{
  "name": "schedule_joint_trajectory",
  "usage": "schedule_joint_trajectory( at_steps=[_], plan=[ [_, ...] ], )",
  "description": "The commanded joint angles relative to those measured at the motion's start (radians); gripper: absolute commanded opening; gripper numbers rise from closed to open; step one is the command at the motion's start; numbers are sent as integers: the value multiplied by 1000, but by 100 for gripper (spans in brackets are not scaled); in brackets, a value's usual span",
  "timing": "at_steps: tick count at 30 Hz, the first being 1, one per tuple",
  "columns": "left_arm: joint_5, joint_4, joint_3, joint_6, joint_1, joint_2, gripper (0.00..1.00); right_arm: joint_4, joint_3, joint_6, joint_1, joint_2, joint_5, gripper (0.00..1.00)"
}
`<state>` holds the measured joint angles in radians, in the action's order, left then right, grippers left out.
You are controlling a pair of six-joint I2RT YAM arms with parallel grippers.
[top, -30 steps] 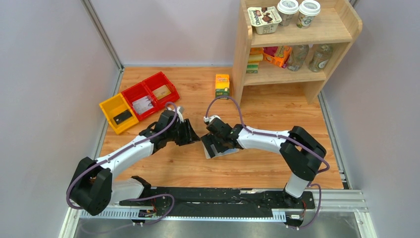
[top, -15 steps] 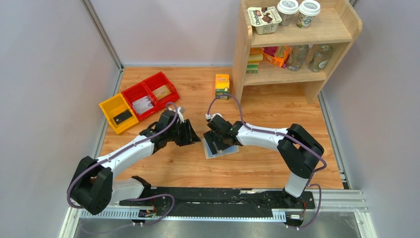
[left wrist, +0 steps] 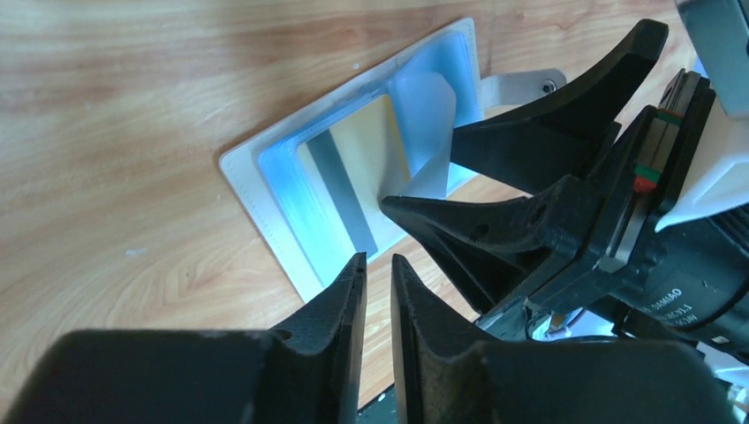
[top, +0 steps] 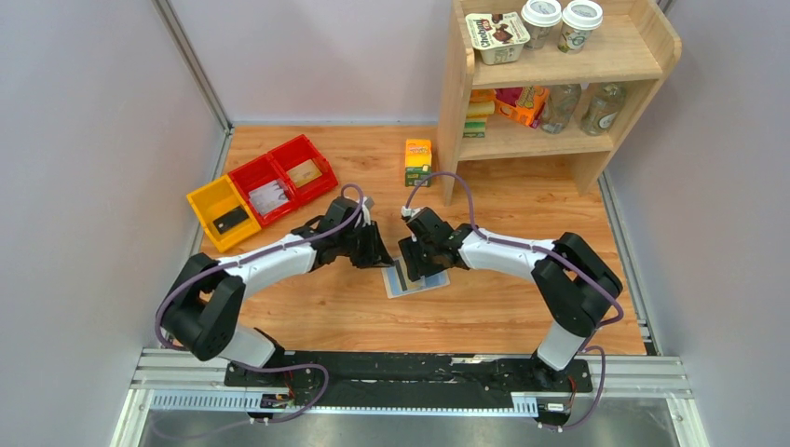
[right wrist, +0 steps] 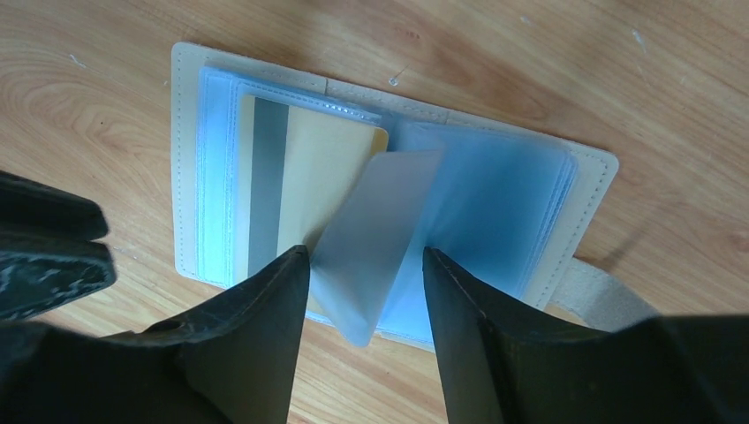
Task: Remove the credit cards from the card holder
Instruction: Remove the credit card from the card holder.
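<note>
Left end effector [left wrist: 373, 261]: jaws nearly together with a thin slit between them and nothing in it; tips at the holder's edge, contact not discernible. Right end effector [right wrist: 365, 256]: jaws part open, straddling a raised clear sleeve [right wrist: 380, 238]; whether they pinch it I cannot tell. Holder [right wrist: 188, 159] lies spread open and flat on the desk [top: 503, 298], mid-desk between the two arms; cream rim, light blue sleeves inside. One card [right wrist: 322, 168], tan with a grey stripe, sits in the left sleeve. Right wrist view gives the whole spread, plus the tab [right wrist: 609, 296] at lower right. Left wrist view shows the right fingers covering one half, and a stud [left wrist: 549, 86] on the tab. Top view gives only a pale rectangle with a dark stripe beneath both tips.
</note>
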<state>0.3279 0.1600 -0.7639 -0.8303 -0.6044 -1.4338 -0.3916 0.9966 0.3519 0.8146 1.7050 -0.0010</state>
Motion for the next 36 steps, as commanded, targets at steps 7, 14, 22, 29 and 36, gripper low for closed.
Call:
schedule_joint_trajectory(
  at_steps=[7, 14, 22, 29, 36],
  plan=[
    [7, 13, -132, 79, -43, -168, 16, 26, -35, 18, -15, 15, -36, 52],
    [-41, 116, -155, 126, -69, -275, 13, 4, -26, 32, -15, 7, -1, 51],
    [-122, 194, -163, 154, -75, -316, 9, -49, -16, 41, -15, -36, 117, 52],
    [-136, 197, -155, 163, -77, -321, 8, -173, -18, 81, -57, -117, 387, 56],
    [-118, 168, -143, 157, -75, -307, 8, -152, -58, 85, -106, -274, 367, 58]
  ],
)
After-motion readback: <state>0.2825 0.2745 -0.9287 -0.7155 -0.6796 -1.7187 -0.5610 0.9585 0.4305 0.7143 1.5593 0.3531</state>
